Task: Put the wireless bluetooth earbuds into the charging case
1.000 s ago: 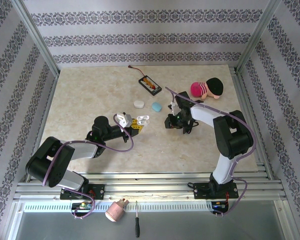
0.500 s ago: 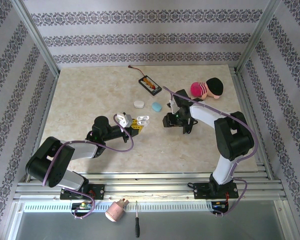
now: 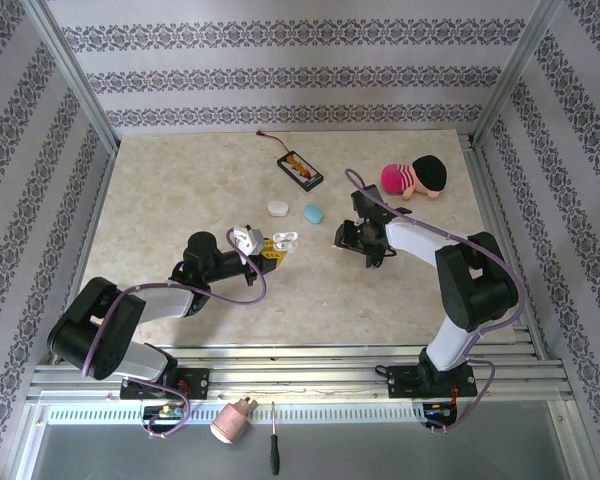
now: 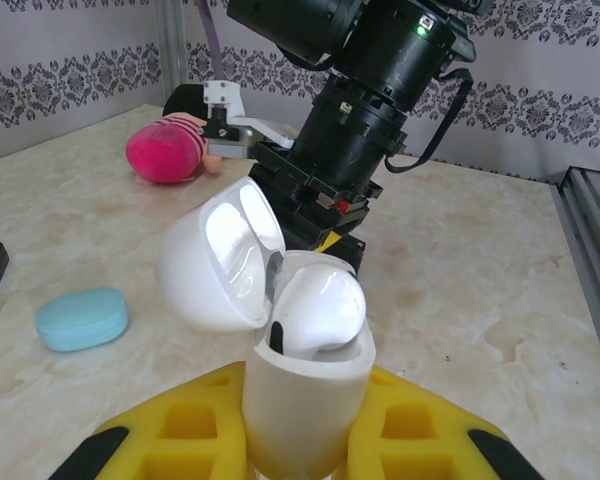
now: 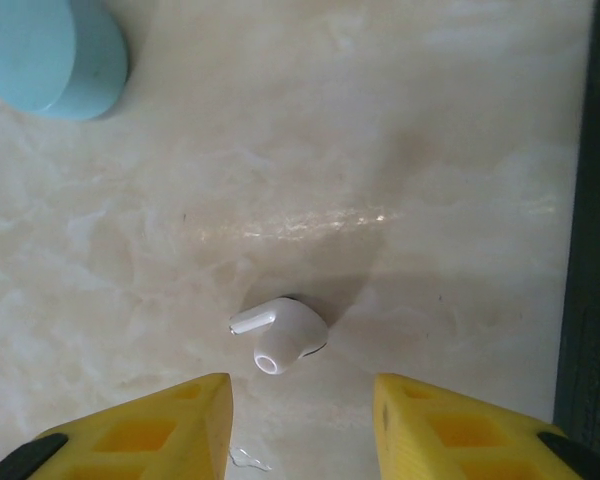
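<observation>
The table [image 5: 430, 150] looks smooth; above it the right gripper [image 5: 300, 410] hangs with jaws parted and empty, while the left gripper [image 4: 302, 440] is clamped on the open charging case [image 4: 305, 395], lid [image 4: 220, 270] tipped toward 10 o'clock, a seated earbud [image 4: 320, 300] in one slot (the second slot is hard to see); the loose earbud [image 5: 280, 335] lies flat just at 12 o'clock of the right gripper, so a shallow pinch could skid or flick it away

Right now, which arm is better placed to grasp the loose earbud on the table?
Right. The right gripper, open, points down at the loose earbud. The left gripper is shut on the open case, which holds another bud.
</observation>
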Tool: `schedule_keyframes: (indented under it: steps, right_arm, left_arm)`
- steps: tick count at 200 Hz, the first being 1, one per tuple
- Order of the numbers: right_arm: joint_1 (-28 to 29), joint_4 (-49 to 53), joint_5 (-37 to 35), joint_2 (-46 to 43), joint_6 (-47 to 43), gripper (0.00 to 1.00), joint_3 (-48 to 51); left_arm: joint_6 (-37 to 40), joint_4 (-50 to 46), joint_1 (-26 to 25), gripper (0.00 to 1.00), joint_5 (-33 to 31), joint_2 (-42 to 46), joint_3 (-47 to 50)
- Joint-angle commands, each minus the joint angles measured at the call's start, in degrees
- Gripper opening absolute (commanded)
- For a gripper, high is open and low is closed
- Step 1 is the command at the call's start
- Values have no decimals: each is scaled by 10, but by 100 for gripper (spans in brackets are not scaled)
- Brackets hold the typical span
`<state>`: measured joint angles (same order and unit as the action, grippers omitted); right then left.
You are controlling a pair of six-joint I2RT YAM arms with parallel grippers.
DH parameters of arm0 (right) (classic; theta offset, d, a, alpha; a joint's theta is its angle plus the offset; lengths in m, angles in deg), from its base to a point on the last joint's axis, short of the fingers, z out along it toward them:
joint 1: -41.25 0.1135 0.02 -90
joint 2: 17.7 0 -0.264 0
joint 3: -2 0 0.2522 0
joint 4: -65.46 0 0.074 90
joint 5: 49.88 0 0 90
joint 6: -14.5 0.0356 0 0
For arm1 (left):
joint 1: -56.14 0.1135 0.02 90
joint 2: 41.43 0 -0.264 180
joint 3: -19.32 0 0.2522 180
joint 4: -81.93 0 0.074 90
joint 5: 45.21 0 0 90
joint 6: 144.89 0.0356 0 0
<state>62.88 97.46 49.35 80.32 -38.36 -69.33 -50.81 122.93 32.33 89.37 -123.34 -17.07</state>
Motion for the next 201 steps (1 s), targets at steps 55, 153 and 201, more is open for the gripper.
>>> schedule_keyframes:
  steps: [55, 153, 201]
  right_arm:
    - [1, -49, -14, 7, 194, 40, 15]
    - [-4, 0, 4, 48, 297, 37, -15]
    - [-3, 4, 22, 74, 294, 33, -33]
  left_arm:
    - [-2, 22, 9, 0, 14, -14, -13]
    - [-2, 28, 10, 0, 11, -14, -8]
    - [-2, 38, 11, 0, 11, -23, -6]
